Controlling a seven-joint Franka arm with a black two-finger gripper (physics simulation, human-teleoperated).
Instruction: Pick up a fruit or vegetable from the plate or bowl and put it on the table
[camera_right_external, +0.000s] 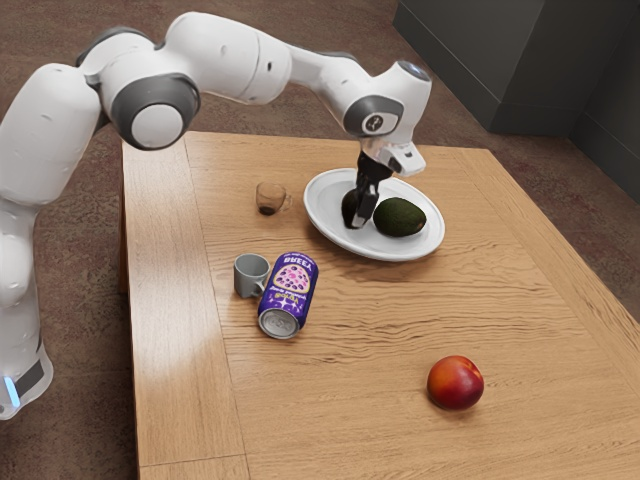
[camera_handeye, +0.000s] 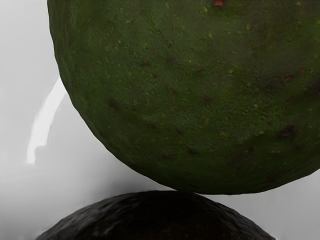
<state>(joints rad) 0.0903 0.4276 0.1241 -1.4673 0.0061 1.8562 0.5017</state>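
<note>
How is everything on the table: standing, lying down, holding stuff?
Can: lying on its side.
Gray mug: upright.
Brown glass cup: upright.
Plate: right side up, holding two avocados.
Green avocado: lying on the plate.
Dark avocado: on the plate, at the pincer.
Pincer: lowered over the plate.
Red fruit: resting on the table.

The arm (camera_right_external: 225, 58) has smooth, rounded white shells (camera_right_external: 45, 130) and dark grey joint bands (camera_right_external: 150, 98). A slim blue strip (camera_right_external: 12, 390) glows at the exterior view's eight o'clock; toward one o'clock, a round badge (camera_right_external: 374, 123) sits above the black gripper (camera_right_external: 361, 217).
</note>
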